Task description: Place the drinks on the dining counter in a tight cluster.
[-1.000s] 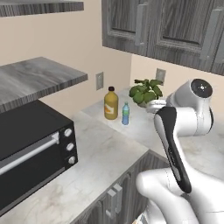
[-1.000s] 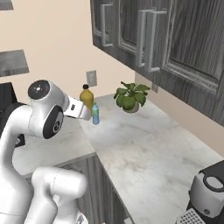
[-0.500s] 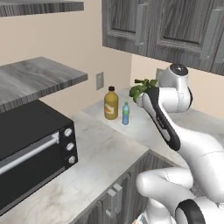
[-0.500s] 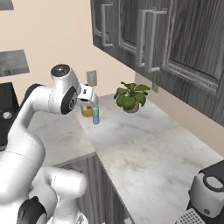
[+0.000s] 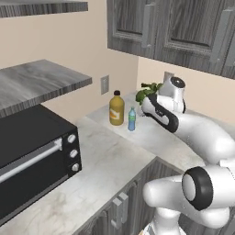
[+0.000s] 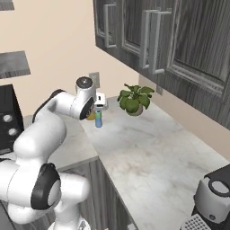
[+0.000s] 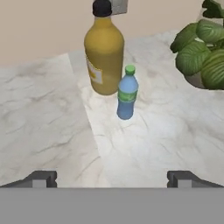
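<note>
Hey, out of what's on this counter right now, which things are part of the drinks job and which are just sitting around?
For the job:
- juice jug
- water bottle
- gripper, open, with nothing in it

Just lying about:
- potted plant
- toaster oven
- wall outlet

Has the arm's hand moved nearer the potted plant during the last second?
Yes: in the left base view the hand has swung forward, reaching the potted plant.

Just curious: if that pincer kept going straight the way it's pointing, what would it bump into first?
Probably the small water bottle, roughly centred ahead of the open pincer; the juice jug stands just behind it. Depth is uncertain.
</note>
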You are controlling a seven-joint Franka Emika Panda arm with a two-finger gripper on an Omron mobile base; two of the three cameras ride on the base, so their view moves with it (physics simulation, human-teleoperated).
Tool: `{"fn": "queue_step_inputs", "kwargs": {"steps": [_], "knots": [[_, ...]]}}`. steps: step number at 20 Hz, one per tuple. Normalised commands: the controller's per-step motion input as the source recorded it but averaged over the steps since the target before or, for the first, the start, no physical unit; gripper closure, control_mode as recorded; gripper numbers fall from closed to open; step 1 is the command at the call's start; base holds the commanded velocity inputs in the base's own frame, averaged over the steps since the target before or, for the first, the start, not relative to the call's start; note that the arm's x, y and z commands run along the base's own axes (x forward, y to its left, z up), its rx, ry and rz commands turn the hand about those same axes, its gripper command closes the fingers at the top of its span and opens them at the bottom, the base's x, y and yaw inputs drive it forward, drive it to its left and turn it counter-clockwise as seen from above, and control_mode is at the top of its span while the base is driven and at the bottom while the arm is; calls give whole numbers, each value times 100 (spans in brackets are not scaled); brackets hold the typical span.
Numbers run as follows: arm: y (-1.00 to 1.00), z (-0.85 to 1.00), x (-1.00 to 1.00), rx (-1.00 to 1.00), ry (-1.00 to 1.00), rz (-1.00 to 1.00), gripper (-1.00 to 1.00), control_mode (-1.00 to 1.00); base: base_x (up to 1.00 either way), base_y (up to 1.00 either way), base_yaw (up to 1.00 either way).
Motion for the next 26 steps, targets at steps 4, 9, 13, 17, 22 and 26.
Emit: {"fn": "queue_step_inputs", "kwargs": {"steps": [4, 9, 13, 17, 22, 26], "knots": [[0, -4, 87, -4, 1, 4, -100, -100, 0, 0, 0], [0, -9, 57, -7, 0, 0, -100, -100, 0, 0, 0], [0, -26, 30, -3, 0, 0, -100, -100, 0, 0, 0], [0, -51, 22, 0, 0, 0, -100, -100, 0, 0, 0], [0, -24, 35, 0, 0, 0, -100, -100, 0, 0, 0], [0, -10, 46, 0, 0, 0, -100, -100, 0, 0, 0]]}}
